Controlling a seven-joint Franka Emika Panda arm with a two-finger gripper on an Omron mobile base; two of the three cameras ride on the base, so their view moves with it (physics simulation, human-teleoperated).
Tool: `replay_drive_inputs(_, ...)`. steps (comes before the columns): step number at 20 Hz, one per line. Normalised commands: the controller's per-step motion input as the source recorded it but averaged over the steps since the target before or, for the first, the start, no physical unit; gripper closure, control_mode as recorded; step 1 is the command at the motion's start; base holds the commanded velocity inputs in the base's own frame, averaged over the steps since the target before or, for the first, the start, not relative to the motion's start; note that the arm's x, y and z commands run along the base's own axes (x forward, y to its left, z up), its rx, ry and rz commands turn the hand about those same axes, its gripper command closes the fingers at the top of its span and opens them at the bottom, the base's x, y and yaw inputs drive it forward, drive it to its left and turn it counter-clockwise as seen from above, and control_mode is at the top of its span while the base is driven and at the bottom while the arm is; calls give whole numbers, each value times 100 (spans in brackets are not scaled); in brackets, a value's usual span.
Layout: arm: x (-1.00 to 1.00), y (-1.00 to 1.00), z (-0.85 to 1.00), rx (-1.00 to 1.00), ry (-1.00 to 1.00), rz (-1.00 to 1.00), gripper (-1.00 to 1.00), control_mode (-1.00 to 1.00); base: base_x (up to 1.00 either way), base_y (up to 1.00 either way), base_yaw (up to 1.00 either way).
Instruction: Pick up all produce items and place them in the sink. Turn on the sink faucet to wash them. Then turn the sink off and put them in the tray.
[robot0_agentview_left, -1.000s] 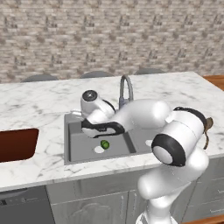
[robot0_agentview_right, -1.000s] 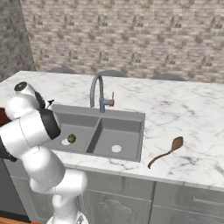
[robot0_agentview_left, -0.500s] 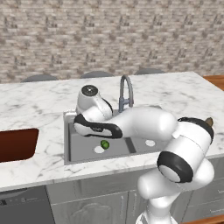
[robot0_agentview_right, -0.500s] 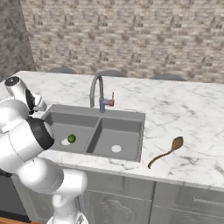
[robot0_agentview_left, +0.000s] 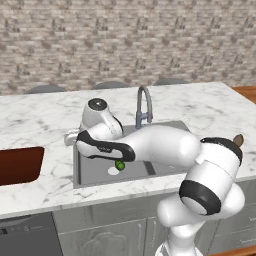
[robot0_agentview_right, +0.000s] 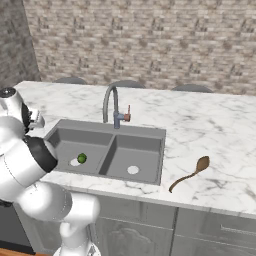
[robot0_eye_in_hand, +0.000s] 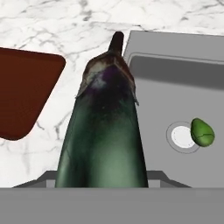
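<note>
My gripper is shut on the dark blackish-green oblong produce item, which hangs over the marble counter at the sink's left rim. Its stem end points away from the hand. The bright green round produce item lies in the sink's left basin beside the round drain, also seen from the base. The dark reddish-brown tray lies on the counter left of the sink, empty as far as it shows. The gooseneck faucet stands behind the basins; no water shows.
A brown wooden spoon lies on the counter right of the sink. My white arm stretches across the left basin. A brick wall rises behind the marble counter.
The arm has swung left, carrying the dark oblong item from above the left basin to the sink's left rim. The green ball has stayed by the drain.
</note>
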Motion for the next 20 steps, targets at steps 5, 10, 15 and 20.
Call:
replay_drive_inputs(5,-4,64,0,-13,6,7,100,-100,0,0,0)
replay_drive_inputs(10,0,72,0,-13,6,11,100,-100,0,0,0)
replay_drive_inputs(15,0,56,0,-8,6,8,100,-100,0,0,0)
replay_drive_inputs(20,0,27,0,0,5,2,100,-100,0,0,0)
